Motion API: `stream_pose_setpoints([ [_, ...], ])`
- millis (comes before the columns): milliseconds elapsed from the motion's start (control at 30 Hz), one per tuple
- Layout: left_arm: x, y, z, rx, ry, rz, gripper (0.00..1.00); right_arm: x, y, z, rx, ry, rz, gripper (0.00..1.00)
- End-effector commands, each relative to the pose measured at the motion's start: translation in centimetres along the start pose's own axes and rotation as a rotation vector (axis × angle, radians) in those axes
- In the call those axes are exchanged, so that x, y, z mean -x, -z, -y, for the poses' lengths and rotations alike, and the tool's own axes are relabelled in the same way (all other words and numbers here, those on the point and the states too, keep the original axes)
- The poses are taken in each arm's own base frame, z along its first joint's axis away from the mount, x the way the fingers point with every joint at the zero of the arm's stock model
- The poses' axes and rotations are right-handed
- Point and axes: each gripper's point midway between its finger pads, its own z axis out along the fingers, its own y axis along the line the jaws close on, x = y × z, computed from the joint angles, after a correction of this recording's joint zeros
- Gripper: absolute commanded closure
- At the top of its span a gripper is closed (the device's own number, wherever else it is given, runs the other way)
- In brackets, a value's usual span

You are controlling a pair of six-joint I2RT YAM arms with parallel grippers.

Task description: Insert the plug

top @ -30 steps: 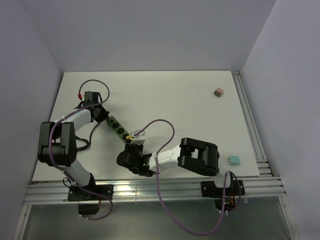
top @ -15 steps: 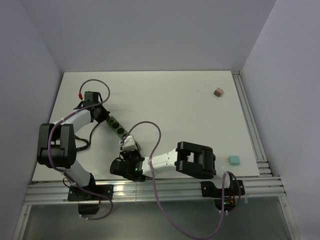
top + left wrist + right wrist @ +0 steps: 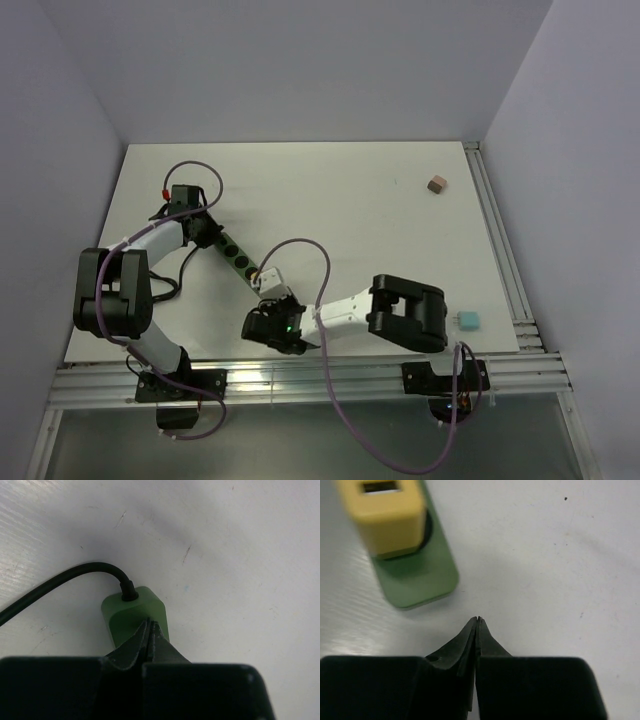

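Looking down from the top external view, a long green plastic power strip (image 3: 236, 256) lies diagonally on the white table (image 3: 350, 220), left of centre. A yellow block-shaped plug (image 3: 268, 276) sits at its lower-right end. The left gripper (image 3: 203, 228) is at the strip's upper-left end, and the right gripper (image 3: 277, 301) is just below the plug. A small brown cube (image 3: 434, 185) lies at upper right and a small teal cube (image 3: 466, 320) at lower right.

Left wrist view: the left gripper's jaws are pressed together, their tips over the strip's rounded end, where a black cable (image 3: 60, 580) enters.

Right wrist view: the plug stands in the strip's end socket at upper left. The right gripper's jaws are closed on nothing, over bare table just clear of the strip.
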Motion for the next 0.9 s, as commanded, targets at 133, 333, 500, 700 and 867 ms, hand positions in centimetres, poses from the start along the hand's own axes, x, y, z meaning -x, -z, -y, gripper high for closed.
stream_pose_setpoints([
  [133, -1.2, 0.5, -0.3, 0.007, -0.001, -0.046, 1.00, -4.3, 0.4, 2.5, 0.259, 0.013, -0.288, 0.73],
  [333, -1.5, 0.7, -0.4, -0.001, -0.006, -0.052, 1.00, 0.8, 3.0, 2.6, 0.427, -0.004, -0.176, 0.52],
  [500, -1.5, 1.1, 0.0, -0.028, 0.000, -0.044, 0.98, 5.1, 4.7, 3.7, 0.452, -0.035, -0.103, 0.30],
  [700, -0.1, 3.1, 0.5, -0.056, 0.011, 0.044, 0.31, 8.7, 3.5, 9.0, 0.392, -0.293, -0.146, 0.30],
  [867, 1.4, 5.5, 2.0, -0.100, -0.001, 0.097, 0.06, 10.0, 2.5, 15.1, 0.294, -0.432, -0.149, 0.28],
])
